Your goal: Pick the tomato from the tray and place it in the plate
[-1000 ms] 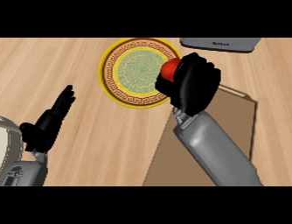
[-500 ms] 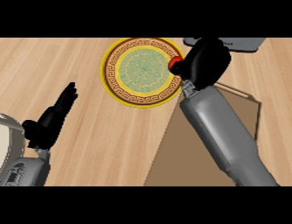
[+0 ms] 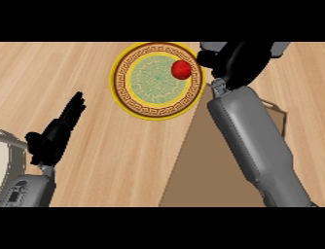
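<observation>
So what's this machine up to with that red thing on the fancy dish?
The robot is moving a tomato from a tray onto a plate. Right now the tomato sits on the plate, near its right side. The right robot hand is just beside it, past the plate's right rim, and not holding the tomato. The left robot hand rests open at the left, fingers up, away from the plate.

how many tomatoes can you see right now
1. The tomato lies on the plate, at its upper right, just left of the right hand. The right forearm covers much of the tray, so another could be hidden there.
</observation>
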